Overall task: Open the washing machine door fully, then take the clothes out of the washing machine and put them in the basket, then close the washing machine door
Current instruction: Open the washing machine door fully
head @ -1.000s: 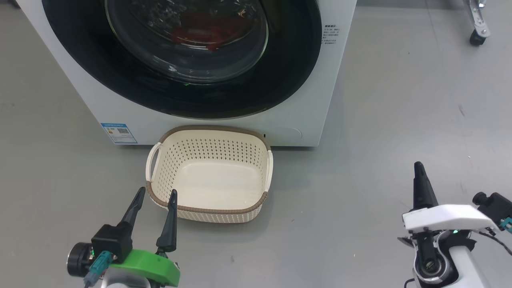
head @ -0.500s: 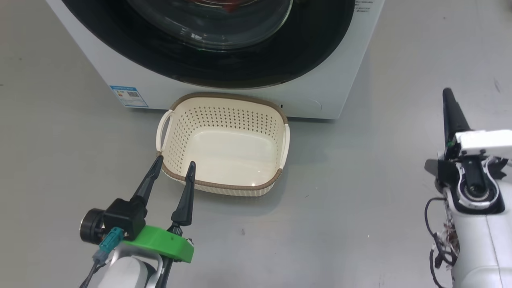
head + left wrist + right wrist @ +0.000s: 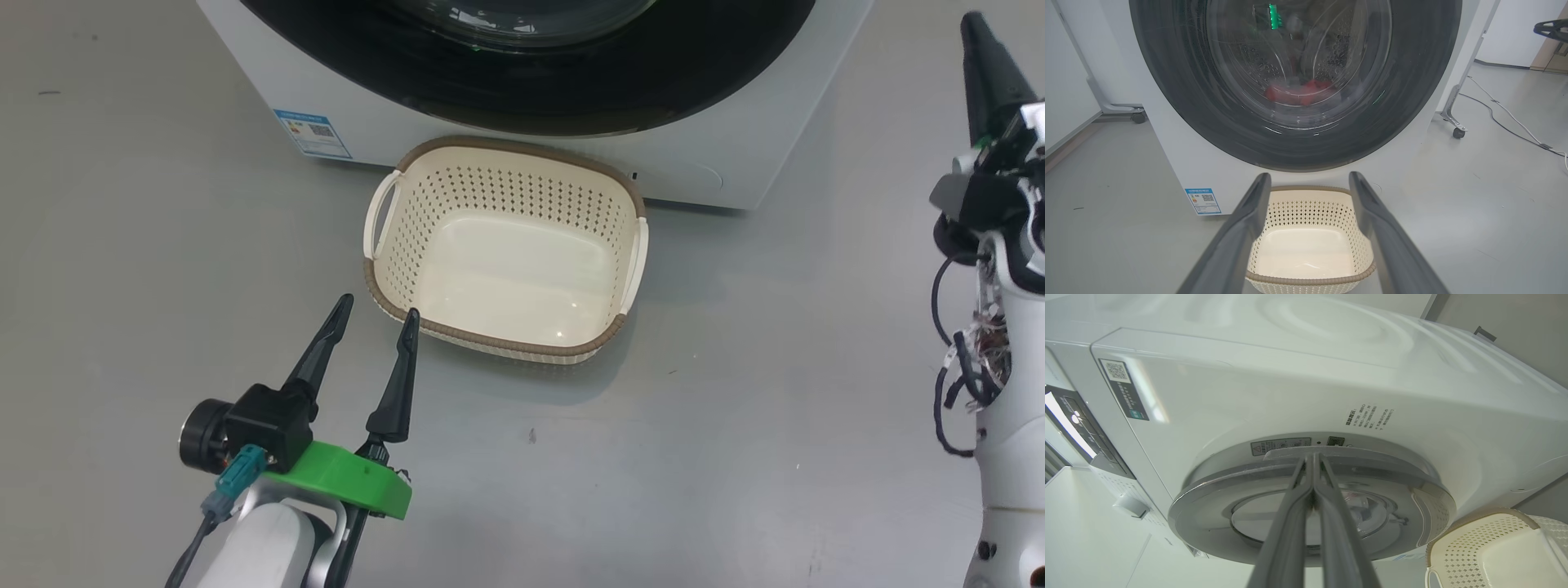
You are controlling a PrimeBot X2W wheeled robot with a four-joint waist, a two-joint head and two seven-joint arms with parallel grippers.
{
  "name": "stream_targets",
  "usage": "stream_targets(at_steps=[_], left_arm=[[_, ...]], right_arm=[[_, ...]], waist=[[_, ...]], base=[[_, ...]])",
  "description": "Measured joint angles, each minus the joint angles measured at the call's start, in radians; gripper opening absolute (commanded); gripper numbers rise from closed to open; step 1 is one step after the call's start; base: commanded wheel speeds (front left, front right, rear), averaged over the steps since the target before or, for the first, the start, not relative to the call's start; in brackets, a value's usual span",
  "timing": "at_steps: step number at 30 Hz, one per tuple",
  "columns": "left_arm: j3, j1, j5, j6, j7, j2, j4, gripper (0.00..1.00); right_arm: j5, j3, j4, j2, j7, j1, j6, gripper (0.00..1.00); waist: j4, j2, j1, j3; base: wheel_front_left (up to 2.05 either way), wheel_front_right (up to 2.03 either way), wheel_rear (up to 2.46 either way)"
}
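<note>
My left jaws are spread, empty, just beside the basket (image 3: 506, 188) on the floor (image 3: 735, 408). My right jaws are pressed together near the washing machine door (image 3: 1208, 490) rim. The clothes (image 3: 1306, 90) lie inside the washing machine (image 3: 1180, 163).

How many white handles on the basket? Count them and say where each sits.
2. The left handle sits on the left short side of the basket; the right handle sits on the opposite side. Both show fully; none looks hidden.
</note>
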Motion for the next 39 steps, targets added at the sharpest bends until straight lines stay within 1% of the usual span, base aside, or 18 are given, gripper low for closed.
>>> stream_targets(at_steps=[2, 5, 7, 11, 12, 13, 15, 19, 27, 33, 39], left_arm=[[-0.004, -0.007, 0.000, -0.003, 0.000, -0.003, 0.001, 1.00], [-0.010, -0.012, 0.000, -0.006, 0.000, -0.007, 0.002, 1.00], [-0.013, -0.016, 0.000, -0.012, 0.000, -0.013, 0.003, 1.00], [-0.016, -0.032, 0.000, -0.014, 0.000, -0.015, 0.006, 1.00], [-0.016, -0.037, 0.000, -0.017, 0.000, -0.016, 0.006, 1.00], [-0.017, -0.040, 0.000, -0.021, 0.000, -0.017, 0.005, 1.00], [-0.021, -0.046, 0.000, -0.022, 0.000, -0.020, 0.006, 1.00], [-0.028, -0.058, 0.007, -0.023, 0.000, -0.023, 0.005, 1.00], [-0.035, -0.087, 0.011, -0.038, 0.000, -0.031, 0.004, 1.00], [-0.043, -0.099, 0.011, -0.047, -0.003, -0.039, 0.004, 1.00], [-0.041, -0.114, 0.011, -0.049, -0.003, -0.047, 0.005, 1.00]], right_arm=[[0.002, -0.001, 0.010, -0.011, 0.012, -0.039, -0.012, 0.00], [0.011, -0.004, 0.022, -0.021, 0.027, -0.074, -0.015, 0.00], [0.011, -0.002, 0.036, -0.033, 0.042, -0.103, -0.032, 0.00], [0.012, 0.012, 0.064, -0.053, 0.077, -0.154, -0.049, 0.00], [0.012, 0.018, 0.070, -0.058, 0.086, -0.166, -0.050, 0.00], [0.012, 0.024, 0.076, -0.061, 0.094, -0.180, -0.058, 0.00], [0.014, 0.029, 0.086, -0.066, 0.110, -0.208, -0.059, 0.00], [0.015, 0.039, 0.106, -0.081, 0.136, -0.260, -0.075, 0.00], [0.013, 0.061, 0.152, -0.108, 0.174, -0.352, -0.085, 0.00], [-0.003, 0.076, 0.187, -0.129, 0.190, -0.412, -0.101, 0.00], [-0.020, 0.093, 0.220, -0.144, 0.202, -0.457, -0.102, 0.00]], waist=[[0.010, 0.0000, 0.0000, 0.011], [0.020, 0.0000, 0.0000, 0.022], [0.030, 0.0000, 0.0000, 0.032], [0.048, 0.0000, 0.0000, 0.051], [0.052, 0.0000, 0.0000, 0.055], [0.056, 0.0000, 0.0000, 0.060], [0.063, 0.0000, 0.0000, 0.069], [0.076, 0.0000, 0.0000, 0.086], [0.099, 0.0000, 0.0001, 0.119], [0.114, 0.0000, -0.0001, 0.140], [0.130, 0.0000, -0.0001, 0.158]], base=[[0.00, 0.00, 0.00], [0.00, 0.00, 0.00], [0.00, 0.00, 0.00], [0.00, 0.00, 0.00], [0.00, 0.00, 0.00], [0.00, 0.00, 0.00], [0.00, 0.00, 0.00], [0.00, 0.00, 0.00], [0.00, 0.00, 0.00], [0.00, 0.00, 0.00], [0.00, 0.00, 0.00]])
